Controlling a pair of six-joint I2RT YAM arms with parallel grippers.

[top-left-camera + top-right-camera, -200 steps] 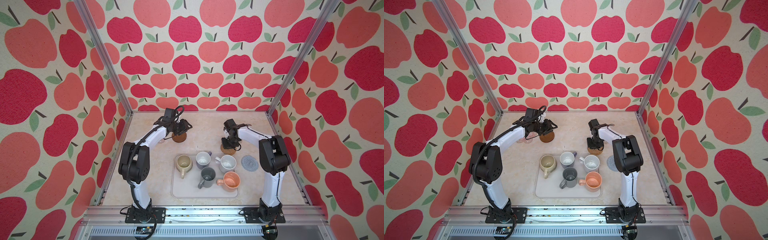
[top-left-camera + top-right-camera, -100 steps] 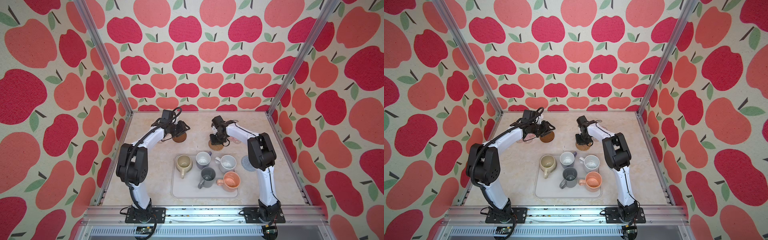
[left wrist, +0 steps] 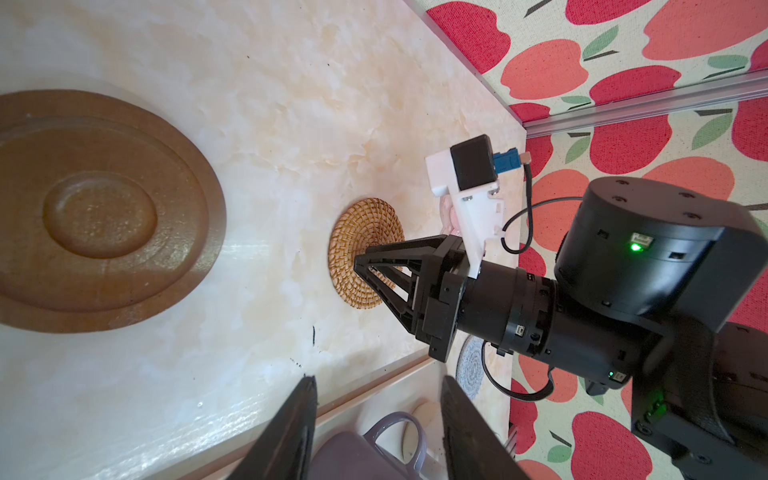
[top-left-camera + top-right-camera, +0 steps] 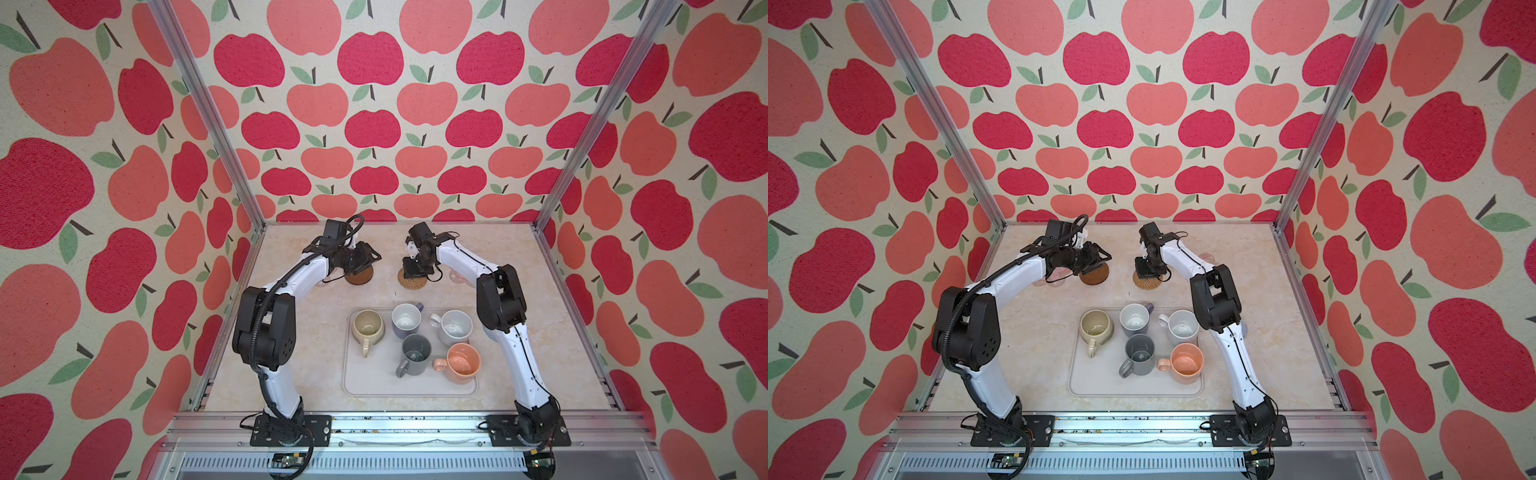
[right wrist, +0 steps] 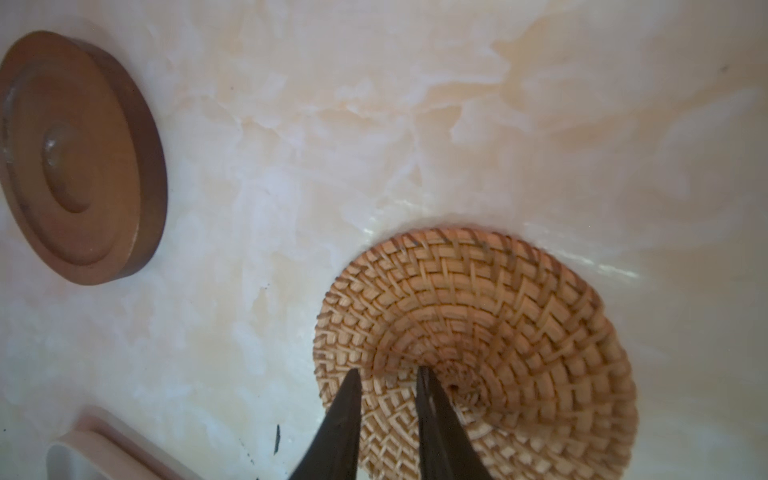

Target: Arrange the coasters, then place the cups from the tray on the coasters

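The rattan coaster (image 5: 519,332), a tan disc of coiled, herringbone-woven cane, lies on the glossy, cream, marble-look table (image 5: 415,124), beyond the tray's far edge. The right gripper (image 5: 388,374) sets its black, wedge-shaped fingertips on the coaster's top face, one near the centre of the spiral, with a narrow gap between them. Whether they nip the weave I cannot tell.

To its left in both top views lies the brown disc coaster (image 3: 99,212), smooth and wood-like with turned concentric rings. The left gripper (image 3: 378,380) hovers close by it, fingers well apart and empty. A pale pink flower coaster (image 4: 458,276) shows beyond the right forearm. The grey-blue knitted coaster (image 3: 471,368) lies beside the tray (image 4: 374,386).

On that matte, pale, round-cornered tray stand the beige-olive mug (image 4: 368,328), lavender mug (image 4: 406,320), white speckled mug (image 4: 456,328), dark grey mug (image 4: 415,353) and peach mug (image 4: 462,362).

Since a second ago, the right gripper and rattan coaster have travelled left, from near the tray's far right corner toward the brown disc coaster. The left gripper, the brown disc coaster and the mugs sit much as before.
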